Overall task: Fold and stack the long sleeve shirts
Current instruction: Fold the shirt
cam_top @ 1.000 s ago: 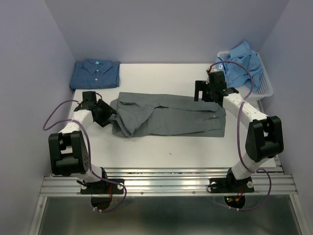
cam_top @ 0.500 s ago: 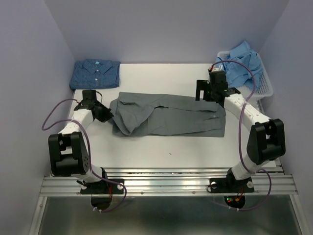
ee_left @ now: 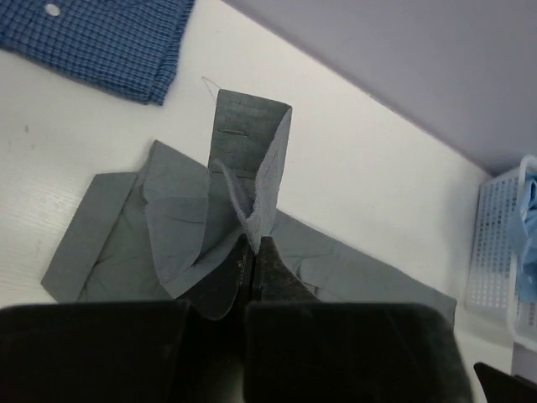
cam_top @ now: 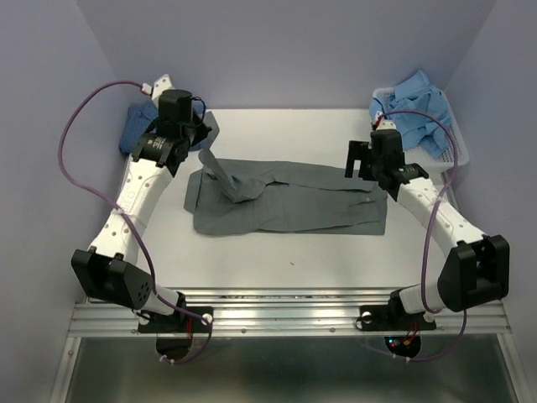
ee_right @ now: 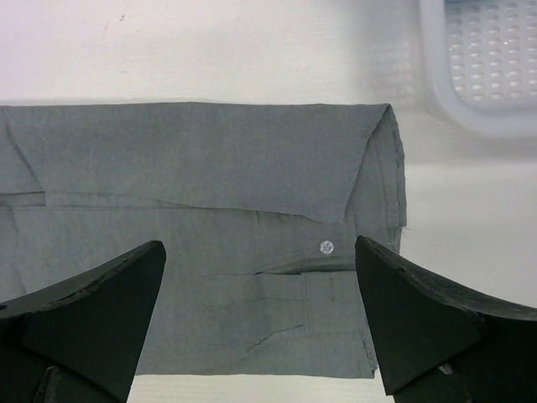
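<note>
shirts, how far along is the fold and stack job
Done: the dark blue shirt lies folded at the far left. In hand: the left gripper pinches a sleeve of the grey shirt, raised; right gripper open above it. Left: the light blue shirt in the basket.

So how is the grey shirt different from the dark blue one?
The grey shirt is plain and spread out long; the dark blue shirt is patterned and sits compact at the far left. The left gripper pinches part of the grey shirt up; nothing holds the blue one. Both lie on the table.
</note>
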{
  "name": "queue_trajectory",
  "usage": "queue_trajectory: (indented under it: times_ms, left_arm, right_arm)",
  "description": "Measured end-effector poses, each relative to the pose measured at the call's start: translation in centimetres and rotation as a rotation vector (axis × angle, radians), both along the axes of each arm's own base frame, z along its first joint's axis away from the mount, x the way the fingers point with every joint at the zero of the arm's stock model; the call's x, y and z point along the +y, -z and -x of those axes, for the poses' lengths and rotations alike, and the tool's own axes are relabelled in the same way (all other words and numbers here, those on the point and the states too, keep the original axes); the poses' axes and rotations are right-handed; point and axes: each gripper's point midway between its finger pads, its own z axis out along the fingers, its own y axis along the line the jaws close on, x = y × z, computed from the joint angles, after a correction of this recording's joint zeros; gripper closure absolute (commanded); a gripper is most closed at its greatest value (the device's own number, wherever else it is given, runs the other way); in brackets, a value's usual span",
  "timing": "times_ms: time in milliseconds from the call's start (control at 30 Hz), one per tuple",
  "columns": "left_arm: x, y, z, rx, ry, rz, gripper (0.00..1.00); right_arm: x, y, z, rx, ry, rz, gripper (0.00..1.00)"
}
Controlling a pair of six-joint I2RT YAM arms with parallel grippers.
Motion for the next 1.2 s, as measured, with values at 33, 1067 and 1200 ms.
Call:
queue_trajectory:
  times_ms: [33, 1067, 1200]
  left_arm:
    - [-1.3, -0.6, 0.1, -0.012, 0.034, -0.013, 1.0]
    - [-37.5, 2.4, 3.1, -0.271, 1.073, -0.337, 1.0]
    - [-39.3, 3.1, 3.5, -0.278, 1.122, -0.33, 1.0]
  right_arm:
    - [-0.2, -0.1, 0.2, -0.005, 0.006, 0.003, 0.0]
    - [-4.5, -5.1, 3.7, -0.205, 0.224, 0.01, 0.0]
    - [-4.6, -5.4, 4.0, -0.218, 0.228, 0.007, 0.0]
